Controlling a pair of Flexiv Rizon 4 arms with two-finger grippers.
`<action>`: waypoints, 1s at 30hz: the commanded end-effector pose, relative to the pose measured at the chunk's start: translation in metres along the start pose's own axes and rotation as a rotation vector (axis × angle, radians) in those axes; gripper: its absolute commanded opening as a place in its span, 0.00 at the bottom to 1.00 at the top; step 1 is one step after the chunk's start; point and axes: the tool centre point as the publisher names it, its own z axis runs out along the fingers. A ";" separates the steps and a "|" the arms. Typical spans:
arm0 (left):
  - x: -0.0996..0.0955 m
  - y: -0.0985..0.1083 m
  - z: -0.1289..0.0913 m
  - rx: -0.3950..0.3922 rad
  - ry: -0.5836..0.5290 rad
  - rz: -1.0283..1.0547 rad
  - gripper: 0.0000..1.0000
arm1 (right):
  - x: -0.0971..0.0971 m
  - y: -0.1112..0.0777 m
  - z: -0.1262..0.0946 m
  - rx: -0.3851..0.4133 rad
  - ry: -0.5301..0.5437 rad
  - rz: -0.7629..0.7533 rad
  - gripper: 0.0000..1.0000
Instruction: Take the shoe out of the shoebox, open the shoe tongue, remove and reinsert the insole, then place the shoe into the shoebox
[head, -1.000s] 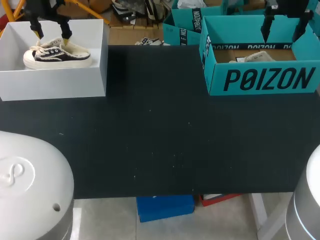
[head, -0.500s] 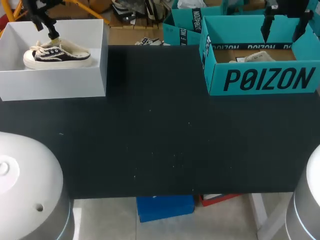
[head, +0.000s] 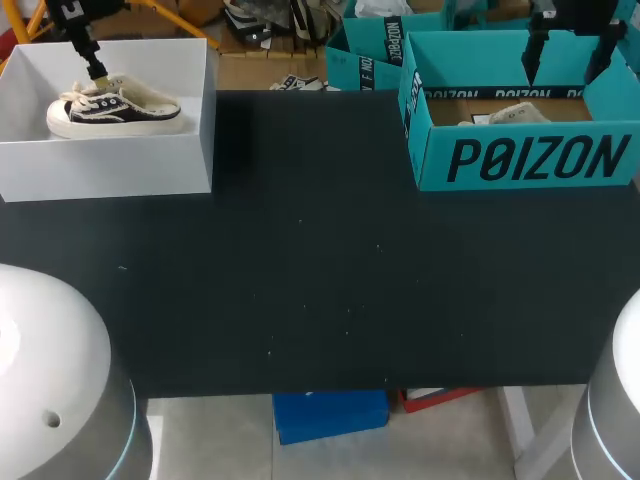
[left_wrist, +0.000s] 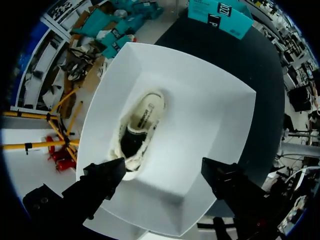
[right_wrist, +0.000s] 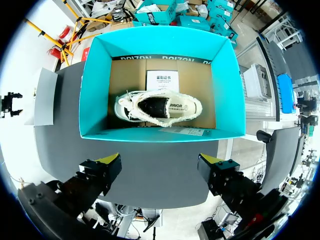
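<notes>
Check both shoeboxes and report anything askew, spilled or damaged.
Nothing stands out. The dark shoe sits upright on its sole inside the white box, and the pale shoe sits upright in the teal box beside a flat paper card. Both boxes look intact, with nothing spilled on the table.

Left box (head: 110, 165) is set at the far-left corner of the desk (head: 320, 280), a shoe (head: 115, 108) laid inside. Right box (head: 530, 160) is set far right, a second shoe (right_wrist: 180, 108) laid inside.
</notes>
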 end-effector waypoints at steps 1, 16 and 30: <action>0.001 0.001 -0.001 -0.001 -0.002 0.002 1.00 | 0.000 0.001 0.000 0.001 0.000 0.000 1.00; 0.012 0.014 0.027 0.025 -0.035 0.142 0.88 | 0.000 0.001 0.000 0.001 0.000 0.000 1.00; -0.026 0.015 0.062 0.026 0.010 0.181 0.77 | 0.000 0.001 0.000 0.001 0.000 0.000 1.00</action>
